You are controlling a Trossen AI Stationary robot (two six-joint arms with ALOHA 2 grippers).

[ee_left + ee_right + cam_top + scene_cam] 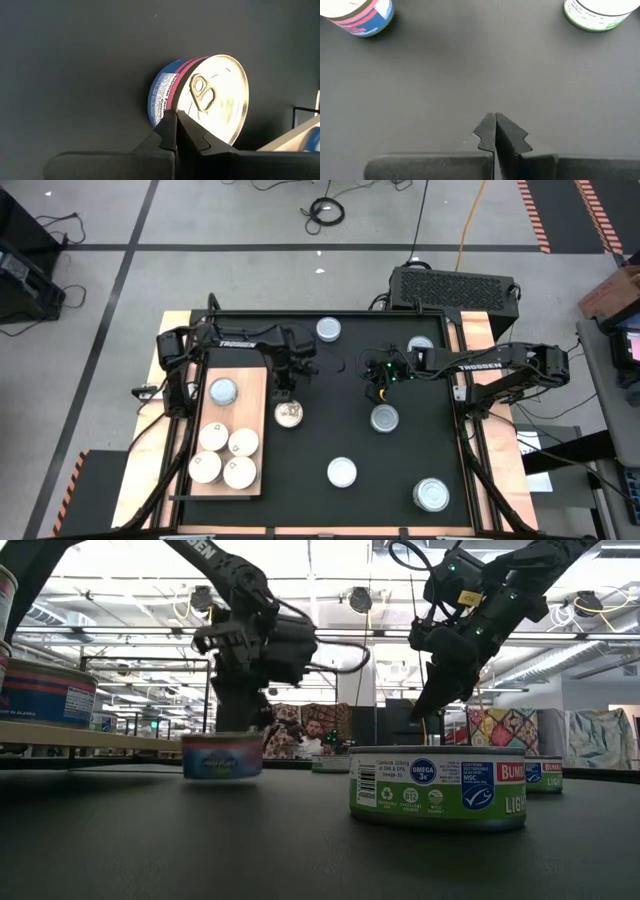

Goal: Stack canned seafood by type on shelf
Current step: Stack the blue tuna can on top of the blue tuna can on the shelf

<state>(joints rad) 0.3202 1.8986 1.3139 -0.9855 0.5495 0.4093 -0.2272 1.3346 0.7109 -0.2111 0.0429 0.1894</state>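
1. Shelf (255, 385), a light-brown board, lay at the left of the black mat (330, 435). It carried one silver-topped tin (222, 391) near its far end and four cream-topped tins (226, 455) clustered at its near end.
2. Left gripper (287, 394) hung just right of the shelf's edge, its fingers (172, 131) pressed together on the rim of a tin. In the left wrist view the fingertips sat at the rim of a blue-and-pink tin (200, 95) with a pull-tab lid, held just off the mat. From above, that tin (289, 414) was directly in front of the claw, beside the shelf's right edge.
3. Two loose tins lay near the middle of the mat: a silver-topped one (328, 330) at the far edge and a pale-topped one (342, 472) toward the near edge.
4. Right gripper (380, 392) hovered over bare mat right of centre, its fingers (496, 131) shut tight on nothing. A grey-topped tin (385, 418) lay just in front of it, apart from the claw.
5. Farther right, one tin (421, 345) sat partly hidden under the right arm, and a silver-topped tin (432, 494) stood in the near right corner.
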